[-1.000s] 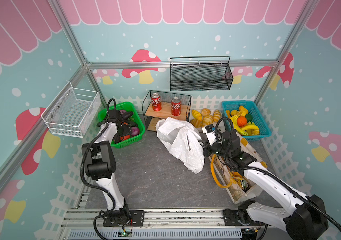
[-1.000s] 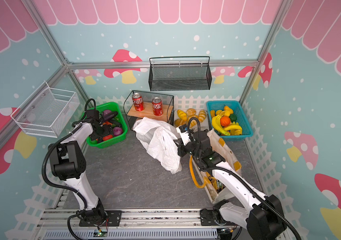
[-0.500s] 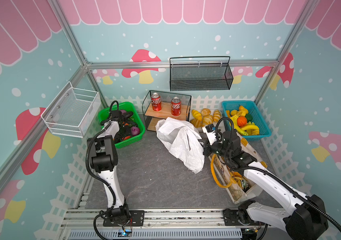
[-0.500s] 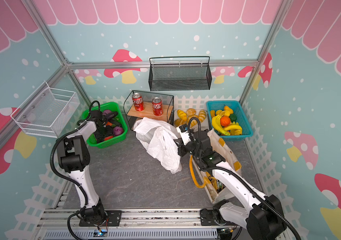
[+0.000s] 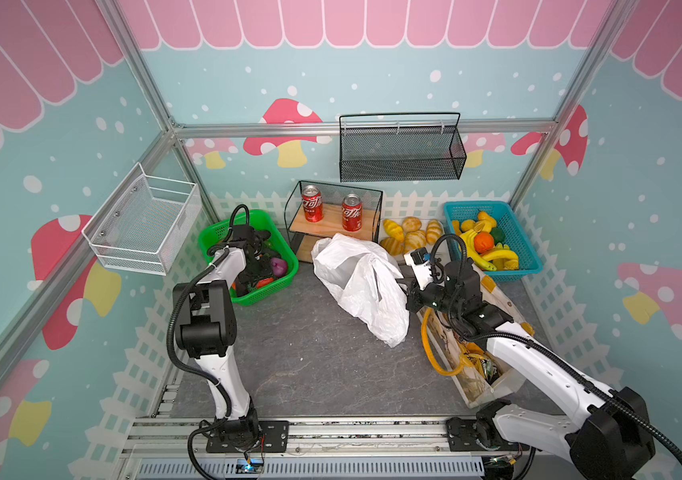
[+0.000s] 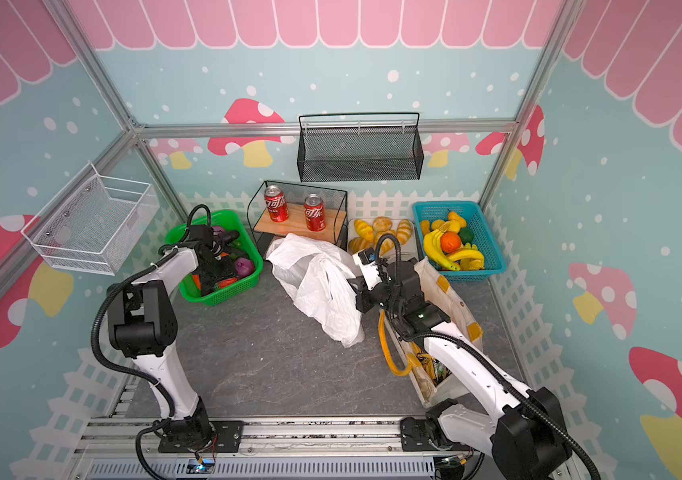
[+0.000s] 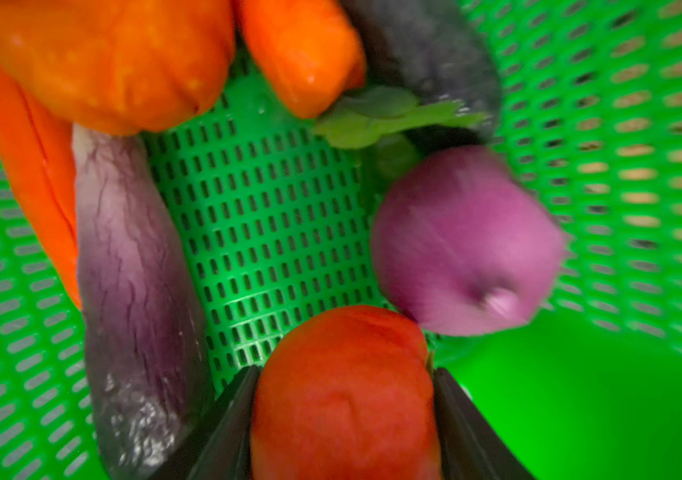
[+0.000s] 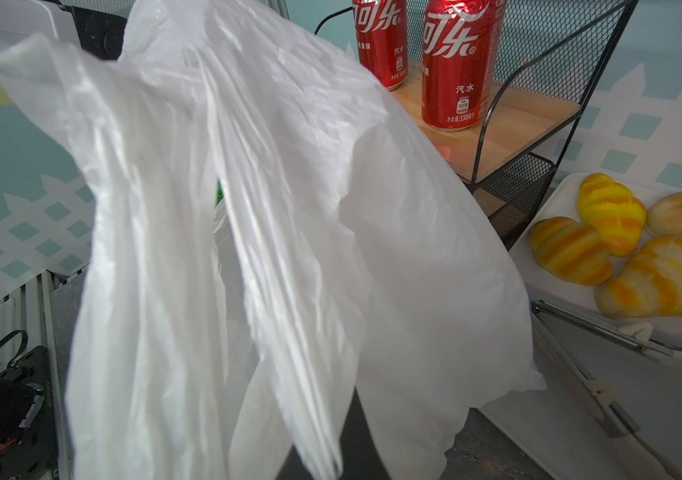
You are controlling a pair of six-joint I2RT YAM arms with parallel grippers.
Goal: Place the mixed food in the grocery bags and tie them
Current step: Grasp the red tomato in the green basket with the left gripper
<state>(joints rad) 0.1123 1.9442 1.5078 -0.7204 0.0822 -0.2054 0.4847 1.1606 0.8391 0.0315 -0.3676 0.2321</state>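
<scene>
Since a second ago, the left gripper [image 7: 346, 374] has been carried from the 11 o'clock corner of the green basket [image 5: 212, 235] toward its middle, and its jaws have been drawn in; the basket has also shifted a little to the right and toward the front. It is now closed on a red tomato [image 7: 343, 415], with a black finger pressed to each flank. A purple onion [image 7: 464, 241] is touching the tomato, and an aubergine [image 7: 135, 291], an orange pumpkin [image 7: 102, 62] and a leafy carrot [image 7: 301, 54] are packed close by. The basket is set at 10 o'clock on the desk [image 5: 310, 365].

The right gripper [image 5: 409, 291] is fully closed on the 3 o'clock edge of the white plastic bag [image 5: 355, 282], which is held raised at the desk's centre. A cream tote [image 6: 457, 305] is laid at 4 o'clock, with snack packets [image 5: 476, 365] seen inside.

The task is judged to be at an early stage. The vegetables are not yet bagged, nothing is tied, and the tomato is not yet lifted clear. The tomato looks smooth, rounded and matte. The bag looks thin, crinkled and limp, and its contents cannot be told.
</scene>
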